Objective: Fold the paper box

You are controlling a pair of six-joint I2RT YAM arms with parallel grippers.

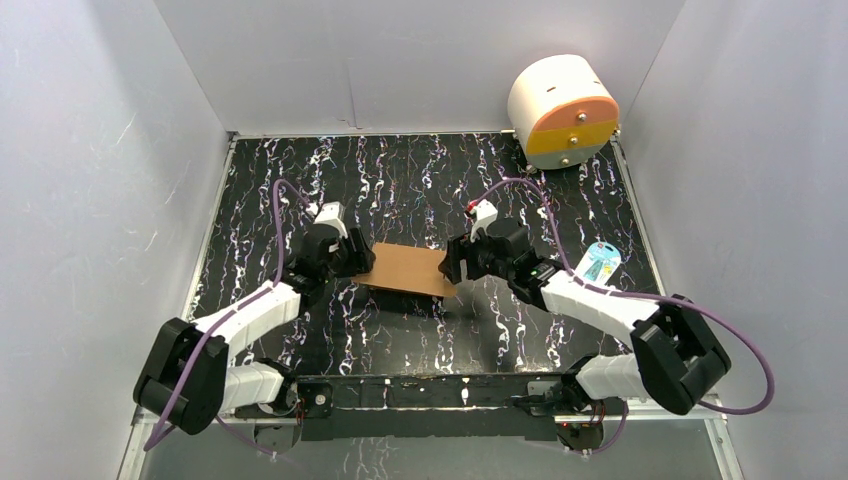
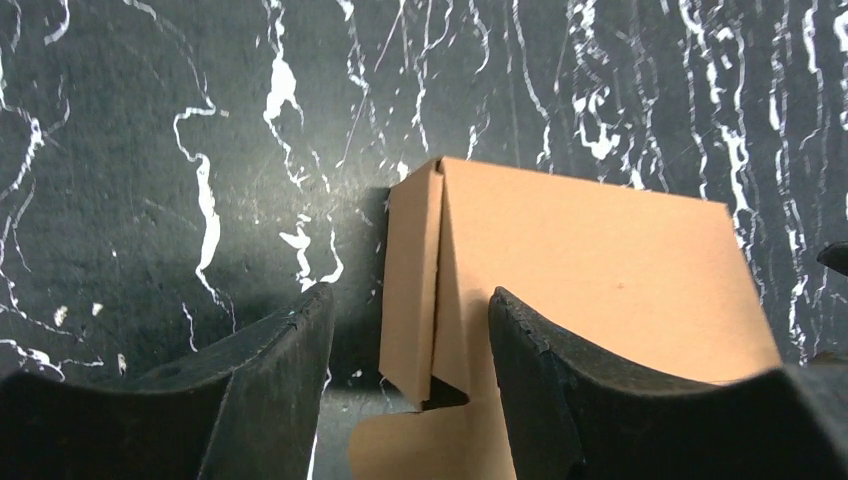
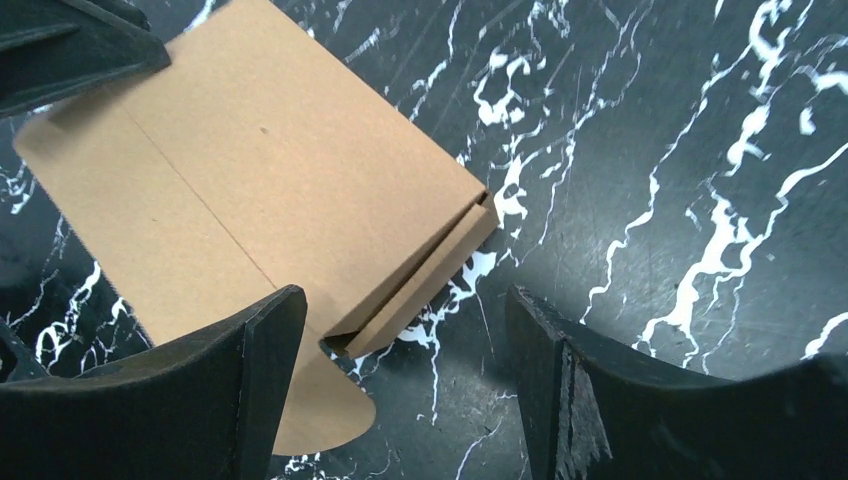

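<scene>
The paper box (image 1: 405,270) is a brown cardboard piece lying low on the black marbled table (image 1: 400,180), between the two arms. My left gripper (image 1: 358,262) is at its left end and stands open. In the left wrist view the box's narrow left side flap (image 2: 410,280) rises between the fingers (image 2: 270,370) with a gap on each side. My right gripper (image 1: 450,262) is open at the right end. The right side flap (image 3: 430,275) and a rounded tab (image 3: 320,410) lie between its fingers (image 3: 250,380), which do not touch them.
A white cylinder with an orange-and-yellow face (image 1: 562,110) leans in the back right corner. A small light-blue item (image 1: 598,266) lies by the right arm. White walls close in the table on three sides.
</scene>
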